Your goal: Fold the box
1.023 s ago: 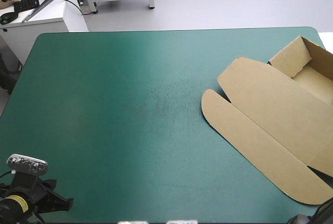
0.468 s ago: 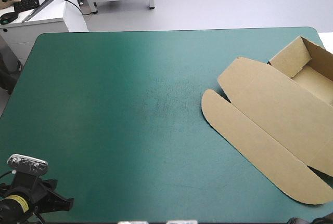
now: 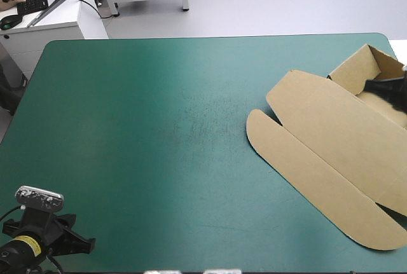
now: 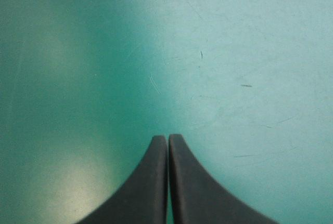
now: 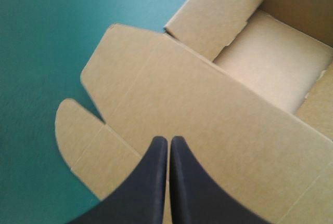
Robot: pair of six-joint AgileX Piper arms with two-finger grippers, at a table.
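Observation:
The brown box (image 3: pixel 331 140) lies at the table's right side as an open tray (image 3: pixel 356 70) with its lid flat and a long rounded flap (image 3: pixel 299 172) toward the table's middle. My right gripper (image 3: pixel 370 86) comes in from the right edge over the tray, shut and holding nothing. In the right wrist view that gripper (image 5: pixel 169 138) hangs above the lid (image 5: pixel 208 104), with the tray floor (image 5: pixel 276 57) ahead. My left gripper (image 3: pixel 91 243) sits at the near left corner, far from the box. The left wrist view shows it (image 4: pixel 167 136) shut over the bare teal-green cover (image 4: pixel 218 52).
The teal-green cover (image 3: pixel 159 128) spreads bare from the box to the left edge. The box's right part runs past the table's right side, out of the high view.
My right gripper, earlier barely showing at the near right corner, has moved up over the tray at the right edge. The left arm shifted slightly. The box has not moved.

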